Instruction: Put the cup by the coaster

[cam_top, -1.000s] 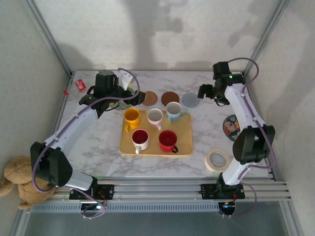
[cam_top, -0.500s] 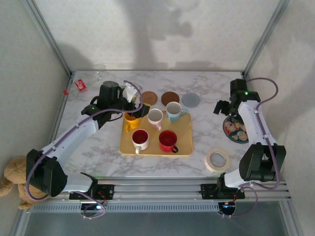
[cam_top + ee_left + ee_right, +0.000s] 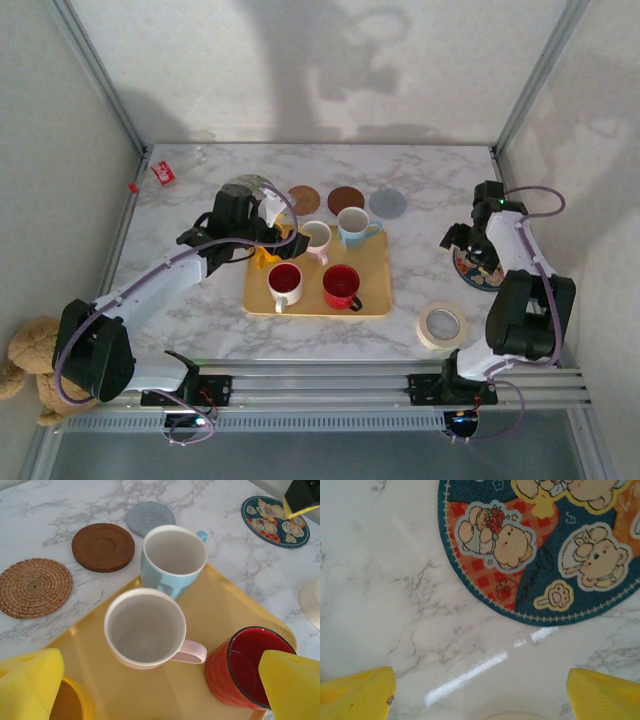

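The left hand (image 3: 272,232) is now brought in from the far left of the marble worktop (image 3: 420,200) and is held over the far-left corner of the flat yellow tray (image 3: 225,605). A second ago it was parked beyond that corner. Its yellow foam pads (image 3: 27,680) are spread wide, with nothing gripped.

In the left wrist view the white cup with the pink handle (image 3: 145,627) is framed squarely between them. The yellow cup (image 3: 70,705) is tucked under the left pad, the light blue cup (image 3: 175,557) stands just beyond, and the red cup (image 3: 247,665) is set to the right. Every cup is on the tray and none is lifted.

Past the tray's far edge, the woven rattan coaster (image 3: 34,586), the dark brown wooden coaster (image 3: 103,546) and the grey felt coaster (image 3: 150,517) are laid in a row, all bare.

Meanwhile the right hand (image 3: 466,243) is brought forward from the far right and lowered over the teal bear-patterned coaster (image 3: 545,545) at the right. Its fingers are parted and empty.

The approach looks unfinished, with a grasp judged to come after it. The white cup seems favoured, though the yellow one cannot be ruled out.
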`<action>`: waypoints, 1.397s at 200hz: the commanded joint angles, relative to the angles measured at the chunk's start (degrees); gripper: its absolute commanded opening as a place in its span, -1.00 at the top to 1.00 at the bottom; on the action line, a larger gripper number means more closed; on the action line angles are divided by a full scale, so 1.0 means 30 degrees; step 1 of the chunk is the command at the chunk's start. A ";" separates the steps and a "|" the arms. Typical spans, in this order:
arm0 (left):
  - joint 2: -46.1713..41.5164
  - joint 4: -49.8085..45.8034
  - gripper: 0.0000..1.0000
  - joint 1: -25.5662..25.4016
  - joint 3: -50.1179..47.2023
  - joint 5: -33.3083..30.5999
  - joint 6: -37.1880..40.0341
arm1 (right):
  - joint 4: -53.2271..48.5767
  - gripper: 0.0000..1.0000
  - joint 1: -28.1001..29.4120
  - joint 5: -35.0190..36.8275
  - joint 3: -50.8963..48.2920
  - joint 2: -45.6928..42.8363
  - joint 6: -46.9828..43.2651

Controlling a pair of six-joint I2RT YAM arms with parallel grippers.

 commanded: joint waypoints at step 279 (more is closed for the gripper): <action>0.2888 0.0468 -0.99 0.0118 0.1257 0.1135 0.0724 | 0.2337 -0.03 -0.0284 0.3087 0.2920 0.8195 0.3857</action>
